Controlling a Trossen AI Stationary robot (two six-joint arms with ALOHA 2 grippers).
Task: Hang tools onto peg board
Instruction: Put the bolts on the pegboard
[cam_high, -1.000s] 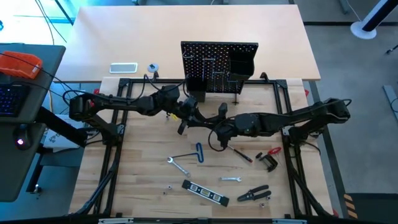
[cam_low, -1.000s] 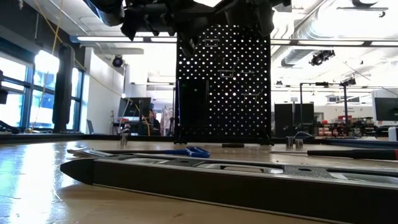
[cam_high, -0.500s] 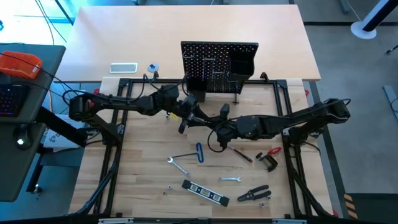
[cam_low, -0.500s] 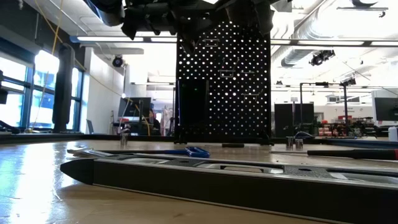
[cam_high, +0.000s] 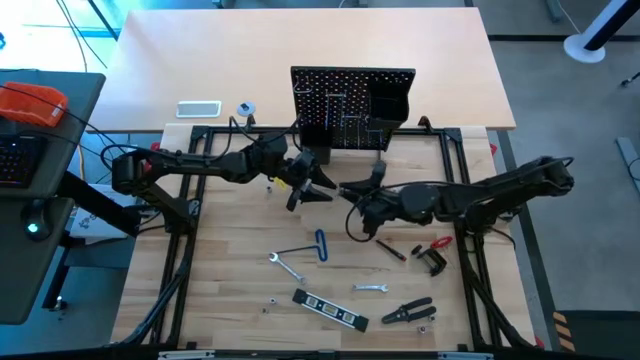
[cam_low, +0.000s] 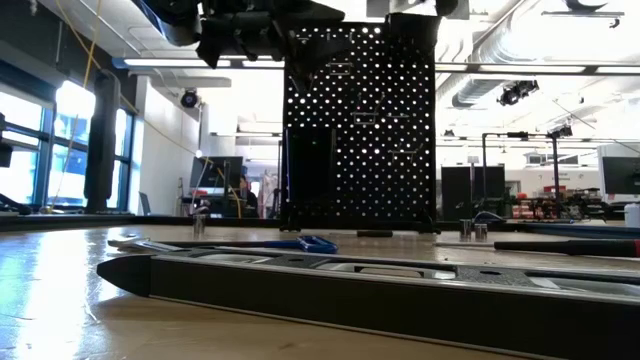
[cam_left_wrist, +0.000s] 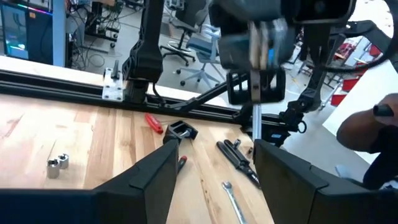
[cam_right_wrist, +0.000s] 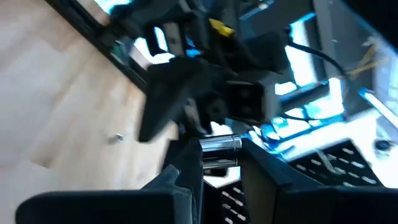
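The black peg board (cam_high: 352, 105) stands upright at the table's far side. In mid-air in front of it my two grippers face each other. My left gripper (cam_high: 316, 190), coming from the left, is open with nothing between its fingers (cam_left_wrist: 214, 171). Just to its right, my right gripper (cam_high: 350, 193) is shut on a silver tool with a round chrome shaft (cam_right_wrist: 219, 152). More tools lie on the table: a blue-handled bent key (cam_high: 319, 245), a silver wrench (cam_high: 288, 265), a black level (cam_high: 330, 310), pliers (cam_high: 410, 312), a red-and-black clamp (cam_high: 432, 256). My right gripper pinches the silver tool's chrome shaft (cam_right_wrist: 219, 163) between its two fingers. The fingers come about level from the table's right and lie across the shaft. The tool is lifted clear of the table, and its thin lower part (cam_left_wrist: 256, 118) hangs down below the fingers.
A white tray (cam_high: 198, 109) and a small tape roll (cam_high: 245, 108) lie beyond the frame at the far left. A thin screwdriver (cam_high: 386, 248) and a small wrench (cam_high: 371, 288) lie near the clamp. A black box bin (cam_high: 390, 100) sits on the board's right side.
My left gripper has opened partway and let go of the silver tool while staying in place. My right gripper, still shut on the tool, has risen and drawn back toward the table's right, away from the left gripper.
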